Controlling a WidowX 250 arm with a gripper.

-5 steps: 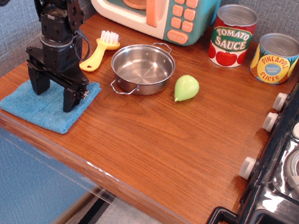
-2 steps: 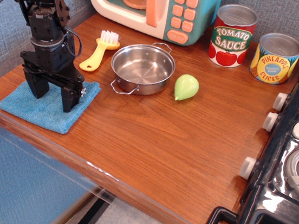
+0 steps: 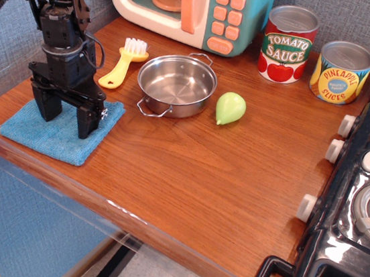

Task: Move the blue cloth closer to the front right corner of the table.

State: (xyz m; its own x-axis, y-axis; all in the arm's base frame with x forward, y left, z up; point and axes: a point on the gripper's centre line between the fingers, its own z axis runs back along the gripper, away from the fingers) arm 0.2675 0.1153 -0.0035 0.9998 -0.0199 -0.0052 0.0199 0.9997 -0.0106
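Note:
The blue cloth (image 3: 49, 134) lies flat on the table (image 3: 200, 181) at its front left edge. My black gripper (image 3: 68, 119) stands upright over the cloth with its two fingers spread wide. Both fingertips (image 3: 85, 130) reach down to the cloth's surface, around its middle. The jaws hold nothing.
A steel pot (image 3: 177, 83) sits right of the cloth, a yellow brush (image 3: 124, 60) behind it, a green pear (image 3: 230, 108) to the pot's right. A toy microwave (image 3: 194, 8) and two cans (image 3: 288, 43) stand at the back. The black stove (image 3: 360, 194) fills the right side.
The gripper has shifted slightly left and straightened over the cloth. The cloth has not moved.

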